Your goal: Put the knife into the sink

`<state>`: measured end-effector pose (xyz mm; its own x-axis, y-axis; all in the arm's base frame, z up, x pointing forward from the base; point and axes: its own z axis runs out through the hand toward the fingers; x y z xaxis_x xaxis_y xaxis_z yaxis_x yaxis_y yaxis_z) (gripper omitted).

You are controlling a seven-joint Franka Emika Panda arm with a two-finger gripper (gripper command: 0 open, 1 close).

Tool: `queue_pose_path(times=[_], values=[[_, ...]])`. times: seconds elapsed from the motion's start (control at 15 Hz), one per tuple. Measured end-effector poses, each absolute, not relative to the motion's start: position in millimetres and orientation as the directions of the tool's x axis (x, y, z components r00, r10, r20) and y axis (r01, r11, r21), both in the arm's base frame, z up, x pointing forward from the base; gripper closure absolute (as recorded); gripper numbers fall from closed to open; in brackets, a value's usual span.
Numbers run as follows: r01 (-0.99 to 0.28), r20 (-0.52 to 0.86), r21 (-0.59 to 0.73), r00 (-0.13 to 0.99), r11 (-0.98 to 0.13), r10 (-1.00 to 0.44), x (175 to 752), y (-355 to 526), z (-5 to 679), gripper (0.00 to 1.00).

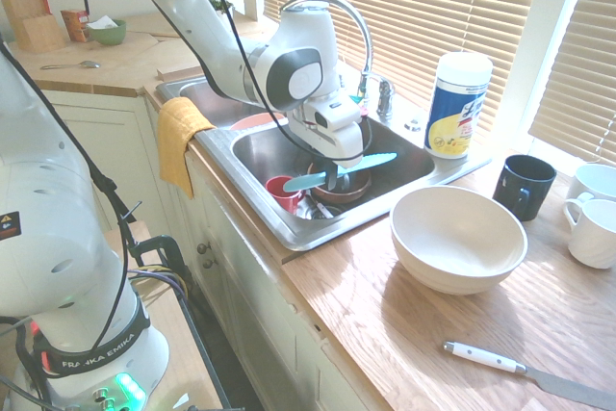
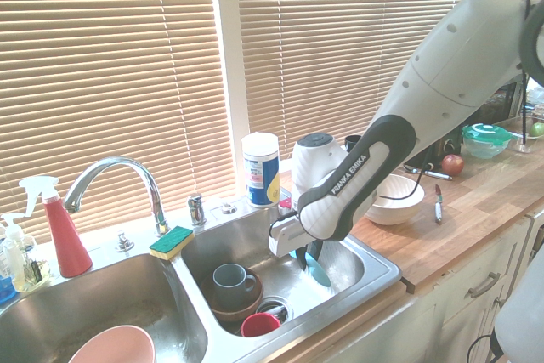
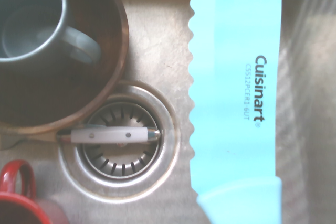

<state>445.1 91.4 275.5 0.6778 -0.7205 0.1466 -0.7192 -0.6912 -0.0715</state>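
My gripper [image 1: 334, 172] is shut on the turquoise knife [image 1: 339, 171], which hangs level over the right basin of the steel sink [image 1: 252, 201]. From the other side the gripper [image 2: 304, 254] and the knife [image 2: 319, 271] are up over that basin, above its floor. In the wrist view the knife [image 3: 236, 93] fills the picture's right half, serrated edge toward the drain [image 3: 118, 140], with "Cuisinart" printed on it.
In the basin sit a brown bowl [image 2: 231, 303] holding a grey mug [image 2: 231, 282], a red cup [image 2: 259, 325] and a white-handled utensil [image 3: 113, 136] across the drain. A cream bowl [image 1: 458, 238], a white-handled knife [image 1: 529, 372], mugs and a wipes canister [image 1: 457, 103] stand on the counter. A faucet [image 2: 119, 180] arches over the left basin.
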Motion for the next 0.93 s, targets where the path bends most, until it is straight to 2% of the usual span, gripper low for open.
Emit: queue_pose_path(times=[0.4,0.8,0.87,0.93], values=[[-0.767,0.13,-0.045,0.63,-0.64,-0.765,501,104,209,1.0],[-0.798,0.106,-0.015,0.598,-0.603,-0.794,514,117,162,1.0],[-0.805,0.103,-0.013,0.588,-0.593,-0.802,515,116,158,0.0],[-0.814,0.097,-0.011,0.577,-0.581,-0.811,516,115,155,0.0]])
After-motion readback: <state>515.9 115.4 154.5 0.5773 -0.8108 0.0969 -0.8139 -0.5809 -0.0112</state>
